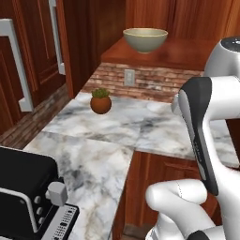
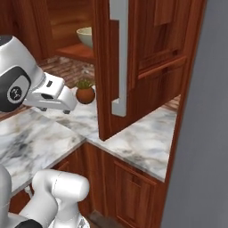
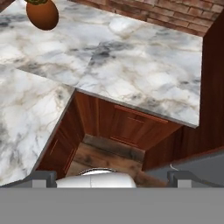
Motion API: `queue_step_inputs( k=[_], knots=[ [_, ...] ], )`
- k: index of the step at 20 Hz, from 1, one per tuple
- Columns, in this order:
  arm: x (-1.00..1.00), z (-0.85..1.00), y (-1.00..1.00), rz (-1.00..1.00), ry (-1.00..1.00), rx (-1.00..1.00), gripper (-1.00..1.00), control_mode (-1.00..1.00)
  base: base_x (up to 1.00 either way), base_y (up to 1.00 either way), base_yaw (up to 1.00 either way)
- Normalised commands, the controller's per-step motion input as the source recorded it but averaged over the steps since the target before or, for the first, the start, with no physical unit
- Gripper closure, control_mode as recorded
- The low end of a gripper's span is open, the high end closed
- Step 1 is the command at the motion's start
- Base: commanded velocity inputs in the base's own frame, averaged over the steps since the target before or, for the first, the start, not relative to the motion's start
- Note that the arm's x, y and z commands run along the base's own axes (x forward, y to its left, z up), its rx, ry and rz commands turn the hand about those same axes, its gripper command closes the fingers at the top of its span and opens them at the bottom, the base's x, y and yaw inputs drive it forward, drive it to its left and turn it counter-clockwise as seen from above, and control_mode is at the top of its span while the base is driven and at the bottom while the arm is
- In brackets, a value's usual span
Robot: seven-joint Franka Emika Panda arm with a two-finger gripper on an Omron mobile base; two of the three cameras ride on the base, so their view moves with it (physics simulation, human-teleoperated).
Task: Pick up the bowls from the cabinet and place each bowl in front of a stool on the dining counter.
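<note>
A deep grey-olive bowl (image 1: 145, 40) with a pale rim stands upright on the red-brown cabinet shelf (image 1: 164, 55), above the brick backsplash. From the right base view the bowl (image 2: 84, 36) is half hidden behind the open cabinet door (image 2: 133, 67). The cream bowl, the stools and the dining counter are out of view. My gripper (image 3: 112, 178) is open, its fingertips (image 3: 45, 176) far apart with nothing between them. It hangs well below and in front of the shelf, looking down over the worktop corner and the floor.
A terracotta plant pot (image 1: 101, 101) sits on the L-shaped marble worktop (image 1: 117, 131) below the shelf. A black appliance (image 1: 28, 197) stands at the near left. The open door with its long silver handle (image 2: 119, 53) juts out over the counter. A grey wall (image 2: 200, 156) closes the right.
</note>
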Motion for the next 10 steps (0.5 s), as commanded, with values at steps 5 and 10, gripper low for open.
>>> queue_step_inputs(
  k=[5, 10],
  knots=[
    [0.00, 0.00, 0.00, 0.00, 0.00, 0.00, -1.00, 1.00, 0.59, 0.00, 0.35],
    [0.00, 0.00, 0.00, 0.00, 0.00, 0.00, -1.00, 1.00, 0.69, 0.07, 0.10]
  ],
)
